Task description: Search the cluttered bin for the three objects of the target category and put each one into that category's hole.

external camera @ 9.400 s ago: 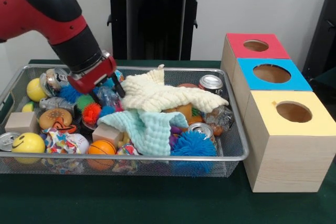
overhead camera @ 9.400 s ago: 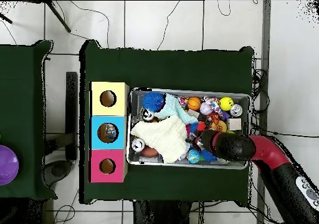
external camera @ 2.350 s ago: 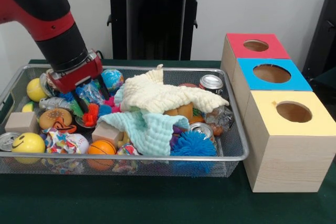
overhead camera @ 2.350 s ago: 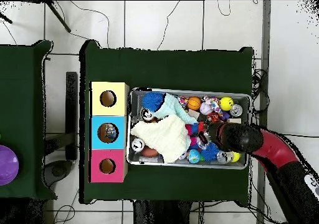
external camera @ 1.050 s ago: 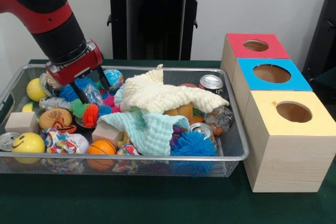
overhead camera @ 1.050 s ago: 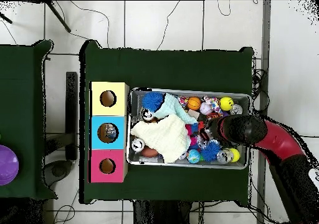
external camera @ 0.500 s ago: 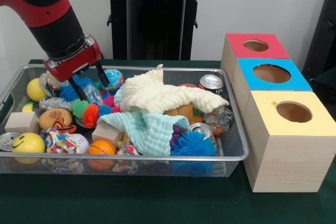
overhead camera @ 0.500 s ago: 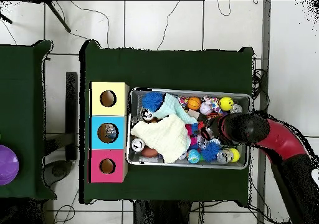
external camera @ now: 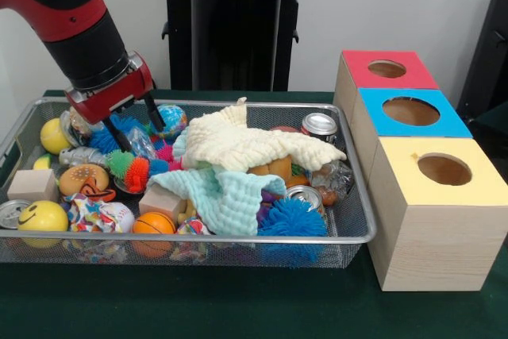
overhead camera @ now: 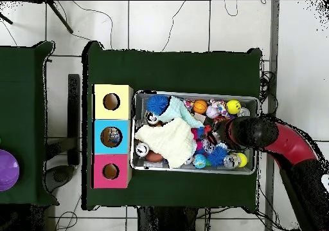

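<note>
The bin (external camera: 238, 238) is a silver wire-mesh tray full of toys, cloths and cans; it also shows in the overhead view (overhead camera: 193, 94). Three wooden boxes stand beside it, each with a round hole: red (external camera: 386, 69), blue (external camera: 410, 111), yellow (external camera: 443, 170). My gripper (external camera: 138, 131) is open at the bin's back left, its fingers either side of a crumpled clear plastic piece (external camera: 143, 146), close to a blue spiky ball (external camera: 107, 139) and a globe ball (external camera: 171, 120). In the overhead view the gripper (overhead camera: 216, 133) is over the bin's right part.
A cream cloth (external camera: 254, 145) and a pale teal cloth (external camera: 226, 196) cover the bin's middle. Around them lie cans (external camera: 320, 125), a yellow smiley ball (external camera: 44, 216), an orange ball (external camera: 153, 224), wooden blocks (external camera: 32, 184) and a large blue spiky ball (external camera: 292, 218).
</note>
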